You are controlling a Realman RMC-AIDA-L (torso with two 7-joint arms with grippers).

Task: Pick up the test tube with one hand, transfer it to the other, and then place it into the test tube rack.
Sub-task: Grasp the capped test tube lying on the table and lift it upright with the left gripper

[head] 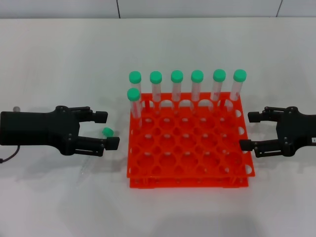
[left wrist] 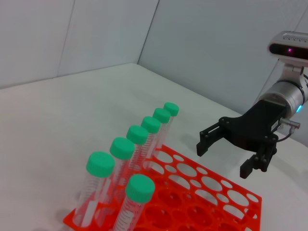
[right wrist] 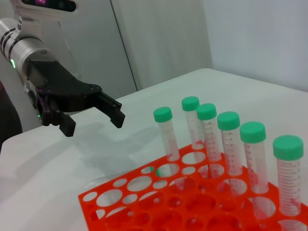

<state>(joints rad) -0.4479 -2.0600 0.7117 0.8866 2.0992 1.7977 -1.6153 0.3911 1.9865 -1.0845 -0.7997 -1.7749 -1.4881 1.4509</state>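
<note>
Centrally, on the white table [head: 59, 69], the orange test tube rack [head: 187, 143] is seen standing, and 7 green-capped tubes are held upright in it: 6 are lined along its far row [head: 197, 86] and 1 [head: 134, 106] is set just in front of that row at the rack's left end. Off the rack's left side, the test tube [head: 101, 140] is found lying flat on the table, its green cap [head: 107, 132] turned toward the far edge and its clear body barely made out against the white surface. The left gripper [head: 108, 130] is held well above the table beside the rack, its fingers spread wide and pointed toward the rack, with the tube's cap seen in the gap between the fingertips; nothing is clasped, and the tube is not touched. On the rack's opposite side, the right gripper [head: 250, 131] is held just off the right edge, its fingers likewise spread wide and empty, pointed at the rack. From the left wrist view, the right gripper [left wrist: 224, 154] is shown hanging above the rack's far corner, clear of the rack. From the right wrist view, the left gripper [right wrist: 94, 122] is shown above the table beyond the rack's edge.
</note>
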